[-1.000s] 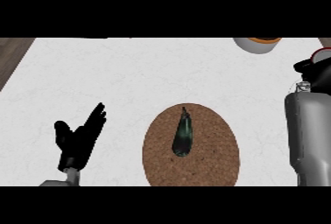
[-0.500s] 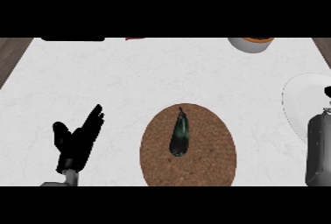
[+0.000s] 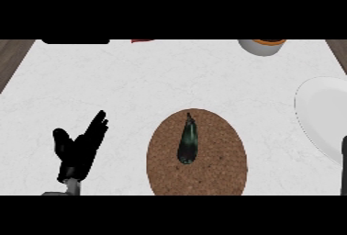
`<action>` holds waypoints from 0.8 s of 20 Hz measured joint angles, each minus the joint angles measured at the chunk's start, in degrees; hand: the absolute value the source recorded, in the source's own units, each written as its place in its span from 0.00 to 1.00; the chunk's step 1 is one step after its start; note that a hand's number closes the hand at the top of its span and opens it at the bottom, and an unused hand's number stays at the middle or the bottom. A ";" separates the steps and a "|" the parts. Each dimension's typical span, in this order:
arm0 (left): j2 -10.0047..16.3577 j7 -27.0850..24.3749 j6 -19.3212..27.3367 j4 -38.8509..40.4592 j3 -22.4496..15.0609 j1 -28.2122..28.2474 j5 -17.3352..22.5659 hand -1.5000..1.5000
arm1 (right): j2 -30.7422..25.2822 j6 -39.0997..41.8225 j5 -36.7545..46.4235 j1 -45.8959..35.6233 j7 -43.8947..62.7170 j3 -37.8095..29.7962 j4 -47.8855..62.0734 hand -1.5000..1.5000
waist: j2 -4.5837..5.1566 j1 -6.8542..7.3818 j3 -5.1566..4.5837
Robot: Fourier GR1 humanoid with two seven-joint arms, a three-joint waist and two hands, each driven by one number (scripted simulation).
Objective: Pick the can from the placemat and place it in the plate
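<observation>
Head view: the right hand point(image 3: 344, 158) has pulled back to a dark sliver at the right edge, open or curled I cannot tell, baring the plate point(image 3: 322, 114), so the long dark green object point(image 3: 187, 140) still lies ungrasped on the placemat point(image 3: 217, 165); the left hand point(image 3: 80, 149) rests spread.

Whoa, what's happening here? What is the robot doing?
Nothing is being held right now. The robot's left hand rests open at the lower left of the counter. A long dark green thing, shaped more like a vegetable than a can, lies untouched on the brown placemat. The white plate it should go in sits at the right edge. The right hand is out of sight.
</observation>
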 measured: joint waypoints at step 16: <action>-0.77 -0.88 -0.34 0.92 0.20 -0.18 -0.65 0.50 | -6.22 -7.19 -46.00 1.84 -36.96 -0.34 8.94 0.00 | -0.19 -0.37 0.17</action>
